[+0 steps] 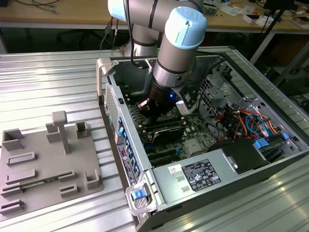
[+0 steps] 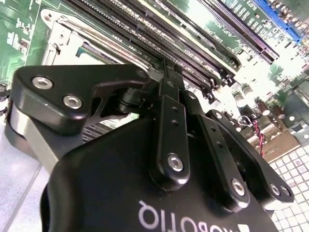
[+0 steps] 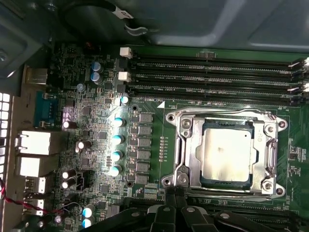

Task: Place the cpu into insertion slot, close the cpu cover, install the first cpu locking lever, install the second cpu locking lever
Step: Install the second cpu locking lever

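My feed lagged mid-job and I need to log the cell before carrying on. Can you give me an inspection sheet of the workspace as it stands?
Surface: ribbed metal table carrying the open computer case.
Job's things: cpu seated in the insertion slot; cpu cover lies flat around it. Lever state looks closed.
Clutter: grey fixture tray at the exterior view's left of the case.
Grippers: gripper low over the motherboard, beside the socket's edge, its fingers together, holding nothing visible.
Cables: orange and blue leads inside the case, exterior view's right.
Surroundings: wooden workbench behind, with small items.
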Robot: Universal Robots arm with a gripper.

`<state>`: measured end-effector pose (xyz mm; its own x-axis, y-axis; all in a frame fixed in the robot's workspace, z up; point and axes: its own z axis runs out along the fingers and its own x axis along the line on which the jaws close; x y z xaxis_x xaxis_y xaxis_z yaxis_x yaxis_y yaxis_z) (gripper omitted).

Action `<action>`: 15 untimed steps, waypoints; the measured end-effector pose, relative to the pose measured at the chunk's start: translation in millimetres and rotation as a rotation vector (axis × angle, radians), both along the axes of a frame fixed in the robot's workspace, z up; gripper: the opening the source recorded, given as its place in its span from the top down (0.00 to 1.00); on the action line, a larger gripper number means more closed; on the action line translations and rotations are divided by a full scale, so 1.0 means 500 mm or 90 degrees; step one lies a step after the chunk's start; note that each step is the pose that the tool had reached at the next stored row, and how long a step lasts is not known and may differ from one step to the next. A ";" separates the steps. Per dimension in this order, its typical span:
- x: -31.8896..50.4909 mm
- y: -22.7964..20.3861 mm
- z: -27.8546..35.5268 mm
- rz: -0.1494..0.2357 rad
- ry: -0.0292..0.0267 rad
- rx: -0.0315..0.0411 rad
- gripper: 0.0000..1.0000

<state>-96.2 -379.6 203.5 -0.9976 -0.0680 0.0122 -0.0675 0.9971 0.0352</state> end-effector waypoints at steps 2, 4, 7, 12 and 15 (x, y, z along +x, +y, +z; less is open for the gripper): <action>-0.002 0.0007 0.000 0.000 0.0000 0.0040 0.89; -0.005 0.0022 0.000 0.000 0.0000 0.0094 0.89; -0.009 0.0046 -0.002 0.000 0.0002 0.0112 0.89; -0.009 0.0082 -0.003 0.000 0.0001 0.0109 0.89; -0.009 0.0085 -0.003 0.000 -0.0001 0.0102 0.89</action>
<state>-100.9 -375.3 202.2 -0.9976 -0.0685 0.0110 -0.0678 0.9964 0.0513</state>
